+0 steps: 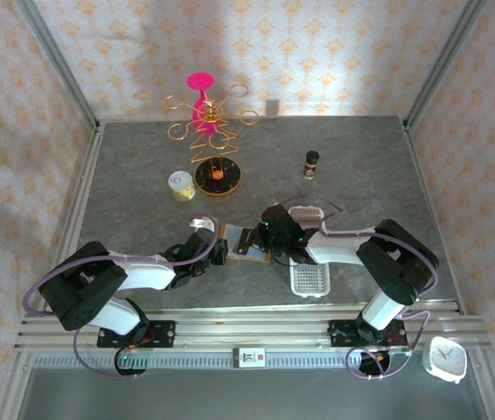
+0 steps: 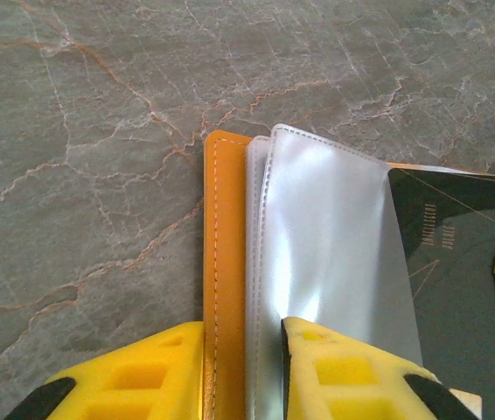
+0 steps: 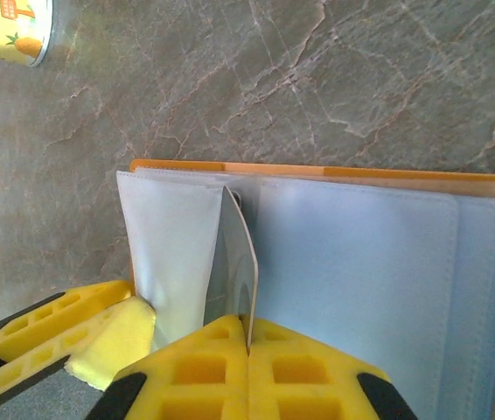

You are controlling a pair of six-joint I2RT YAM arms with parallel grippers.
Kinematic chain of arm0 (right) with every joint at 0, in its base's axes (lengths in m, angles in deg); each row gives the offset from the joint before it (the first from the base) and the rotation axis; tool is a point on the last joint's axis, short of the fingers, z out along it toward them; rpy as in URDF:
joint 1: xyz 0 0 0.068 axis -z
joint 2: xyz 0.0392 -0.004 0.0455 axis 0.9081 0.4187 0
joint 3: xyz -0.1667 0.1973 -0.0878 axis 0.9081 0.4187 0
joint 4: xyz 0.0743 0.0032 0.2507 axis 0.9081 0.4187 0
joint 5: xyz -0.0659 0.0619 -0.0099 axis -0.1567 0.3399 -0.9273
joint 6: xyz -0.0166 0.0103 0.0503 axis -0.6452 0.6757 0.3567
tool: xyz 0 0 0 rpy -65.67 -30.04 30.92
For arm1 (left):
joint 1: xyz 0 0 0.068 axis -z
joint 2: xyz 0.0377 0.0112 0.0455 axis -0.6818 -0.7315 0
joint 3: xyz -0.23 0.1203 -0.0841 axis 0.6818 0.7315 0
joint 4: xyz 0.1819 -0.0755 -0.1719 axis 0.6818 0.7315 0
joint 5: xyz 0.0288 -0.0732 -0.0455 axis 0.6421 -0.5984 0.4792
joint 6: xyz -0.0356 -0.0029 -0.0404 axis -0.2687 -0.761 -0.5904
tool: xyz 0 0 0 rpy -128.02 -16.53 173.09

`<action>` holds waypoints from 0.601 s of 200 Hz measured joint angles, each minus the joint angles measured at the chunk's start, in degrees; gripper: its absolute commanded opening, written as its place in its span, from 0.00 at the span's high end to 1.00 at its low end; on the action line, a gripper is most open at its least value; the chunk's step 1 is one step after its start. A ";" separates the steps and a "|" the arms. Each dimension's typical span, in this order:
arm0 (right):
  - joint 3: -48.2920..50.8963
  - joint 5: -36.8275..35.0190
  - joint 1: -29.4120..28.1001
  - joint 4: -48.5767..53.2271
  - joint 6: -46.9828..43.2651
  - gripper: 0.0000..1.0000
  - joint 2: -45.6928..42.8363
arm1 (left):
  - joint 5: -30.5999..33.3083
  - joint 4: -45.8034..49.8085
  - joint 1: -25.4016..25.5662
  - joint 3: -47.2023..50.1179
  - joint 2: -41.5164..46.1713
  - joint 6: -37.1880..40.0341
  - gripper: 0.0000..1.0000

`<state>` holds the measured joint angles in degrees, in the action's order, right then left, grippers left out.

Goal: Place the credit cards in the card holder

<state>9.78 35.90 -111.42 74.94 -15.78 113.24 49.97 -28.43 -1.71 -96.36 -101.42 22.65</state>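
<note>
Mid-table between the arms, holder lies open on the marble-look table. Left gripper: jaws part open, straddling the orange stitched cover edge plus one sleeve. Right gripper: fully closed, pinching a thin sheet seen edge-on, probably the card, dark with fine gold lines, at a sleeve mouth. Handling guess: card is light, stiff and slick, so grip a short edge and feed it flat or it skates. Sleeves are floppy, glossy clear plastic whose mouths likely cling shut. Cover is soft and leather-like and needs pinning on the smooth stone.
</note>
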 measured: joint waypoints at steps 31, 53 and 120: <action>0.28 -0.15 0.00 0.46 0.02 1.00 -0.46 | -0.02 0.00 0.00 -0.02 0.00 0.00 0.75; 0.33 -0.17 0.00 0.44 0.02 1.00 -0.46 | -0.02 0.00 0.00 -0.02 0.00 0.00 0.74; 0.48 1.51 -0.17 0.17 -0.44 1.00 -0.37 | -0.07 0.17 0.00 -0.02 -0.02 -0.07 0.65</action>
<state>10.27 37.41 -111.60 75.12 -16.22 112.87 49.90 -28.25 -1.71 -96.38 -101.44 22.58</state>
